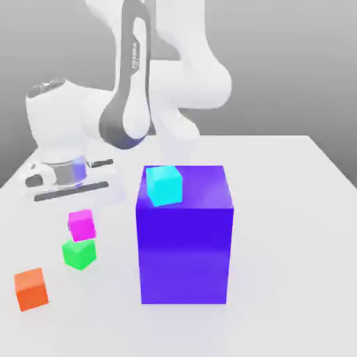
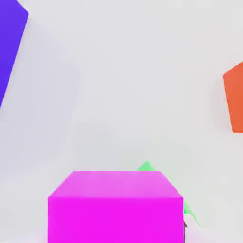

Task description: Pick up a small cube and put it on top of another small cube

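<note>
Four small cubes are there in all, one of each colour: one magenta cube [image 1: 82, 226], one green cube [image 1: 79, 254], one orange cube [image 1: 31, 289] and one cyan cube [image 1: 164, 186]. Of large blocks there is one, the blue-purple block [image 1: 184, 254]. Cubes and block together make five coloured pieces. There is one counter [image 1: 293, 244] and one robot arm [image 1: 125, 118]. The exterior view has all four small cubes and the one large block. The hand view has three small cubes, counted as one magenta, one green and one orange, the last partly cut off by the edge, plus part of the one large block.
</note>
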You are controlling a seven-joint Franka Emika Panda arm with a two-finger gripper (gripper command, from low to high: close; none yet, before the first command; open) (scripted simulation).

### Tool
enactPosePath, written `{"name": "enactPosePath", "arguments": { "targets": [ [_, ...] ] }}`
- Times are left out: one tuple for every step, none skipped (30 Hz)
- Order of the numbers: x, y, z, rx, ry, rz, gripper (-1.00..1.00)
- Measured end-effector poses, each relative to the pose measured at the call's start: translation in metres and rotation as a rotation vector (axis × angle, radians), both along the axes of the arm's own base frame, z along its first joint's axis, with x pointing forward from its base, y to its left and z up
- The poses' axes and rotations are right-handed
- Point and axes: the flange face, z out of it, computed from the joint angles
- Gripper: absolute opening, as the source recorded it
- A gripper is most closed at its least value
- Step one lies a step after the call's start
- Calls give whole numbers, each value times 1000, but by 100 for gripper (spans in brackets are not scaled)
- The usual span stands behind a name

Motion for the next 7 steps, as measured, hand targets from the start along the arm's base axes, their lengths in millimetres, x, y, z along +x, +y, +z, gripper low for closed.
{"name": "enactPosePath", "arguments": {
  "targets": [
    [0, 0, -3, -3, 0, 0, -100],
    [-1, 0, -6, -8, 0, -1, -100],
    [-2, -1, -9, -15, 1, -3, -100],
    [-3, -2, -12, -22, 2, -4, -100],
    [-3, -2, -15, -31, 4, -4, -100],
    [-5, -3, -17, -42, 6, -5, -100],
    [-7, -5, -20, -53, 8, -9, -100]
  ]
}}
